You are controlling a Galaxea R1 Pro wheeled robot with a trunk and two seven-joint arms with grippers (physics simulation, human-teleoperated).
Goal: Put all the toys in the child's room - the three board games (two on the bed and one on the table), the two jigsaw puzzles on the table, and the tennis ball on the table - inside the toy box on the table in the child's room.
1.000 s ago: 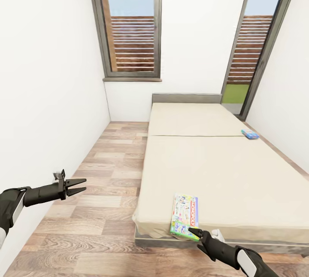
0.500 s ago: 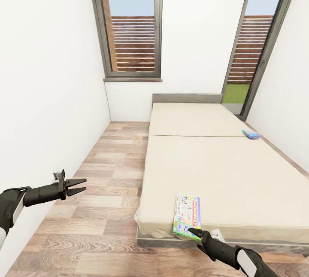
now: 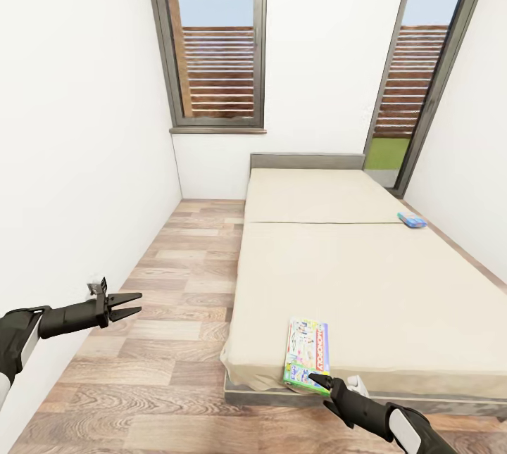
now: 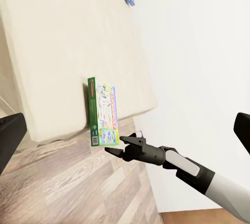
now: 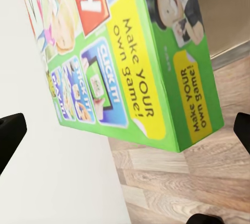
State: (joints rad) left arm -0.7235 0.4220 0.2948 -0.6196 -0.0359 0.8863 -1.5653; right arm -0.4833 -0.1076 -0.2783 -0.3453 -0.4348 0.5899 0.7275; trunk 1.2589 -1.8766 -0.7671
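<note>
A green Monopoly board game [image 3: 306,354] lies flat at the near edge of the bed [image 3: 366,278], one corner over the edge. My right gripper [image 3: 318,379] is open just below that near corner, and I cannot tell whether it touches. In the right wrist view the box [image 5: 130,62] stands close ahead between the spread fingers [image 5: 10,133]. A small blue board game [image 3: 410,220] rests at the bed's far right edge. My left gripper [image 3: 132,305] hangs open and empty over the floor, far left of the bed. The left wrist view shows the Monopoly box [image 4: 102,110] and my right gripper [image 4: 117,145].
A beige bed with a grey frame runs along the right wall. Wooden floor [image 3: 176,285] forms a strip between the bed and the white left wall [image 3: 77,158]. A window [image 3: 215,39] and a glass door [image 3: 412,81] stand at the far end.
The view has shifted very slightly, so the bed and the Monopoly box sit a touch further right. Both arms hold the same pose.
</note>
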